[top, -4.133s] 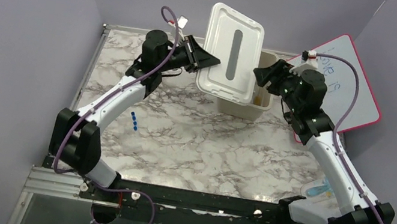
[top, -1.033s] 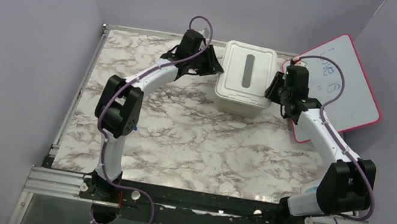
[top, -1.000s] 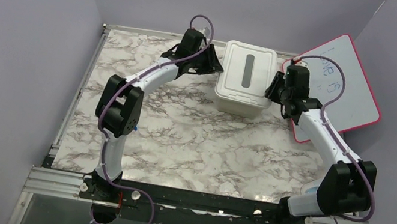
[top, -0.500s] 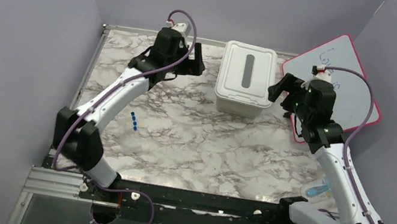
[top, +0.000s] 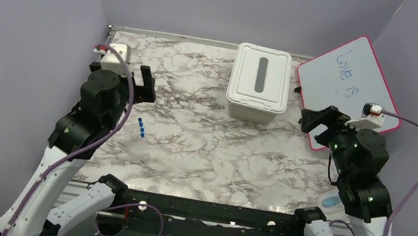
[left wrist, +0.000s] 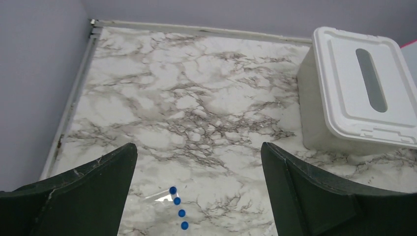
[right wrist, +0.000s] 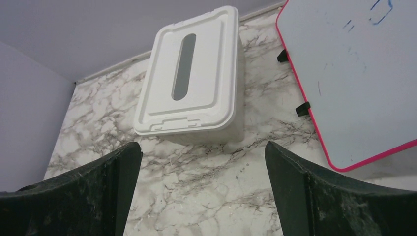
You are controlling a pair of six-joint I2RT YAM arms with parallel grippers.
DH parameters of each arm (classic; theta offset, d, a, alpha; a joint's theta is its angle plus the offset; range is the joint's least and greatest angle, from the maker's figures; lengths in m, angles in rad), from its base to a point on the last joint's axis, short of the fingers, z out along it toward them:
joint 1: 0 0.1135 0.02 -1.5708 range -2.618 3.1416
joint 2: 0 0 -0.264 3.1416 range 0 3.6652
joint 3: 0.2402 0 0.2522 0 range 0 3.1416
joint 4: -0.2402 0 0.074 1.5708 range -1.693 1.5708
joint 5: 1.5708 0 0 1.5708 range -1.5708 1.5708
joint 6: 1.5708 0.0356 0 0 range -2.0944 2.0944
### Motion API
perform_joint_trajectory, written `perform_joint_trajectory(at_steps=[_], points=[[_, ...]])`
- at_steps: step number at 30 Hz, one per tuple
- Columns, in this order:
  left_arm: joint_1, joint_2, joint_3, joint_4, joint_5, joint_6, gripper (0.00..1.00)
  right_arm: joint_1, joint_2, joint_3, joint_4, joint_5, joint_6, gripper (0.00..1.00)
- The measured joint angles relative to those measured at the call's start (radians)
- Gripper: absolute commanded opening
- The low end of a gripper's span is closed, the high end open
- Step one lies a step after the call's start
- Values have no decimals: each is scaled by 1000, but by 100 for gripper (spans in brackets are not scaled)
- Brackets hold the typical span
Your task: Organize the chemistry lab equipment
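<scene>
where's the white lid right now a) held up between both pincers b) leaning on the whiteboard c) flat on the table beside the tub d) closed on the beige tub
d, the white lid sits flat and shut on top of the beige tub

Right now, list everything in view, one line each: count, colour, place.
table: one, white and grey marble, under everything
tub: one, beige, far centre of the table
lid: one, white with a grey slot, set on the tub
whiteboard: one, pink-framed with blue writing, far right
blue-capped tubes: four caps counted, clear with blue caps, in a row left of centre
pale blue item: one, near right edge, partly hidden by the right arm; cannot tell what it is
left gripper: one, black, open and empty, left side
right gripper: one, black, open and empty, right side
</scene>
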Motion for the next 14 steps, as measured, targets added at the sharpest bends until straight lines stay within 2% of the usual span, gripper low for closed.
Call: perform_joint_trajectory(at_steps=[5,14], points=[[0,-135,45,-79,-104,35,99,0,-35,26,-10,42,-19,100],[0,-183,124,-165,-176,57,99,0,-36,45,-17,51,-45,100]])
